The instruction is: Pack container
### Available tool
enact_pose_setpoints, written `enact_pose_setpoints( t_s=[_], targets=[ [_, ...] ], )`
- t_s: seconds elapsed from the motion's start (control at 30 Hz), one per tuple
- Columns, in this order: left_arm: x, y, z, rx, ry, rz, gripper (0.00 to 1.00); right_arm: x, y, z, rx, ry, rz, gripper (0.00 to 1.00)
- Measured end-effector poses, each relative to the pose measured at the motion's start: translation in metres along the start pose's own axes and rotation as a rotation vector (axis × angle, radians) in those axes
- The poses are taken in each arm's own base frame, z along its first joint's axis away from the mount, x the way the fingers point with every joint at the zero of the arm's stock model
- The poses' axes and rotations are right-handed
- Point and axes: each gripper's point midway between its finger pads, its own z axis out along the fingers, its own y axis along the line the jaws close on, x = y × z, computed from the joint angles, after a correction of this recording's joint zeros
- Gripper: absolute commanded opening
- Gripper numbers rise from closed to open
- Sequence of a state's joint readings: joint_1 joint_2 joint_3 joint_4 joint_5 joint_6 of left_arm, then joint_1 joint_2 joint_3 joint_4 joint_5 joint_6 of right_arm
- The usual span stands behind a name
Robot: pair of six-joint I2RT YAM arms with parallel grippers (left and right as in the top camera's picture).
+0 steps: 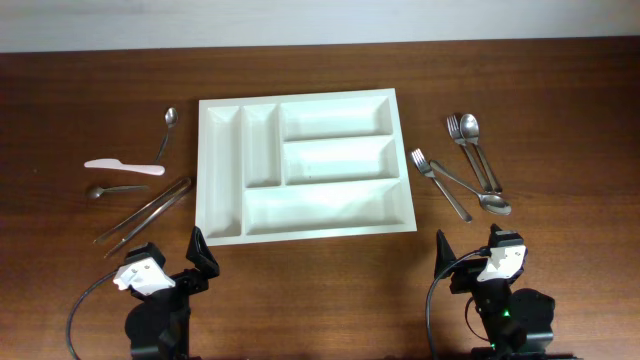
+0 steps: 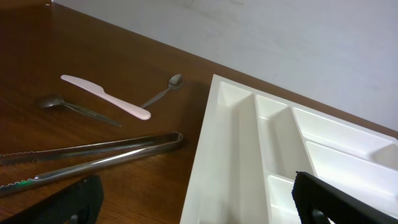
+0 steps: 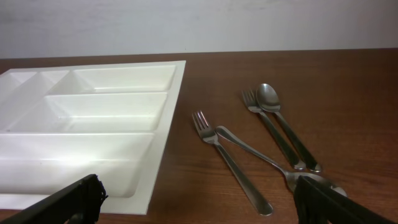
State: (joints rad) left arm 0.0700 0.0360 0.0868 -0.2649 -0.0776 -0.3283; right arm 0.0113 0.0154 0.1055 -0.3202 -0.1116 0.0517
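Currently, the large white rectangular plastic cutlery tray (image 1: 300,100) lies flat at the middle of the dark brown wood-grain table (image 1: 560,90), its long sides parallel to the far edge. The moulded plastic is smooth and slightly glossy, with rounded inner corners. Two narrow compartments run front to back on its left side; three wide ones are stacked across the rest.

Toward the table's left edge, apart from the tray:
- a small polished steel teaspoon (image 1: 167,133), tilted, bowl toward the far edge;
- a flat white plastic knife (image 1: 124,167) with a rounded blade, one end just beside the teaspoon's handle tip; contact cannot be confirmed;
- a small dull steel spoon (image 1: 110,189);
- long steel tongs (image 1: 145,210), two slim arms with scalloped tips, joined end nearest the tray.

Toward the table's right edge, also apart from the tray:
- a long steel fork (image 1: 458,138) and an oval-bowled steel spoon (image 1: 470,125), side by side, heads toward the far edge;
- a second steel fork (image 1: 440,187), lying diagonally;
- a second steel tablespoon (image 1: 497,205), its thin handle reaching toward that fork's neck, its bowl close to the first pair's handle ends.

Near the robot-side edge, the black left gripper (image 1: 170,255) sits off the tray's near left corner, beside the tongs, and the black right gripper (image 1: 470,250) off the near right corner. Both have their jaws spread wide and hold nothing.
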Motion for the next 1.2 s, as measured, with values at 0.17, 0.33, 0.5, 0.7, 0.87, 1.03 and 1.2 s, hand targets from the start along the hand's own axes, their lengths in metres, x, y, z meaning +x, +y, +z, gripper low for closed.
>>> enact_pose_setpoints(
  t_s=[0.17,0.33,0.5,0.7,0.87,1.03,1.2],
  targets=[
    [0.0,0.0,0.0,0.0,0.0,0.0,0.99,0.0,0.0,0.0,0.0,0.0,0.0,0.99],
    [0.0,0.0,0.0,0.0,0.0,0.0,0.99,-0.002,-0.006,0.0,0.037,-0.009,0.0,0.99],
    [0.0,0.0,0.0,0.0,0.0,0.0,0.99,-0.022,-0.008,-0.001,0.049,-0.096,0.023,0.99],
    [0.0,0.0,0.0,0.0,0.0,0.0,0.99,-0.05,-0.01,-0.011,0.079,-0.157,0.048,0.99],
    [0.0,0.0,0.0,0.0,0.0,0.0,0.99,-0.121,-0.011,-0.042,0.149,-0.225,0.044,0.99],
    [0.0,0.0,0.0,0.0,0.001,0.0,0.99,-0.177,-0.007,-0.051,0.188,-0.103,0.041,0.99],
    [0.0,0.0,0.0,0.0,0.0,0.0,0.99,-0.212,0.003,-0.035,0.182,0.135,0.05,0.99]
  ],
)
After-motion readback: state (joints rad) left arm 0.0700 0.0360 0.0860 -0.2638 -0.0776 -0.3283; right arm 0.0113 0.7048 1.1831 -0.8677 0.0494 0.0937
